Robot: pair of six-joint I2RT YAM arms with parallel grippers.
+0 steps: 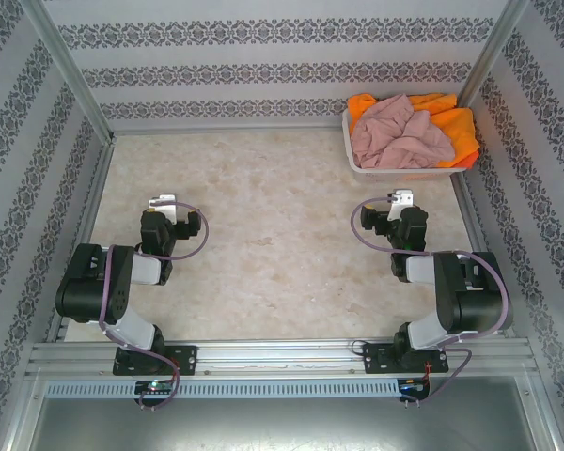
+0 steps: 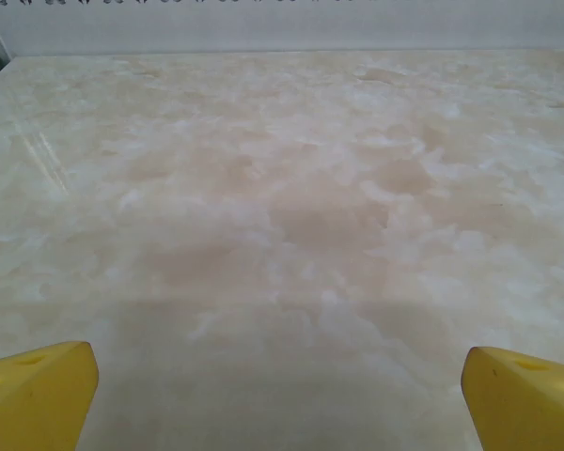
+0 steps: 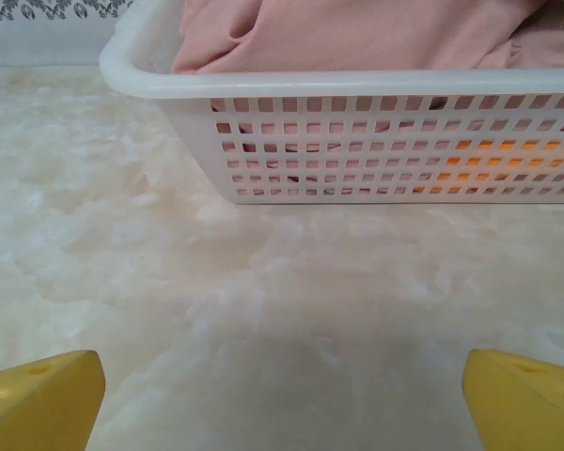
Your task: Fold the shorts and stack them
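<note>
1. Marbled beige tabletop [image 1: 263,254], seen from overhead: a white lattice basket [image 1: 350,141] stands at 1 o'clock, heaped with cloth. The pink shorts [image 1: 399,136] lie crumpled on top, and the orange shorts [image 1: 462,127] spill over its right rim. The left gripper [image 1: 162,202], at 9 o'clock, and the right gripper [image 1: 399,197], at 3 o'clock, hang over bare tabletop, well apart. The right one is near the basket's front wall.
2. Left wrist: yellow fingers [image 2: 38,395] stand wide at 7 and 5 o'clock, with bare tabletop between them.
3. Right wrist: yellow fingers [image 3: 522,399] are spread just as wide over bare tabletop. The basket spans 11 to 3 o'clock, with pink cloth above its rim and orange showing through the lattice at 3 o'clock.
</note>
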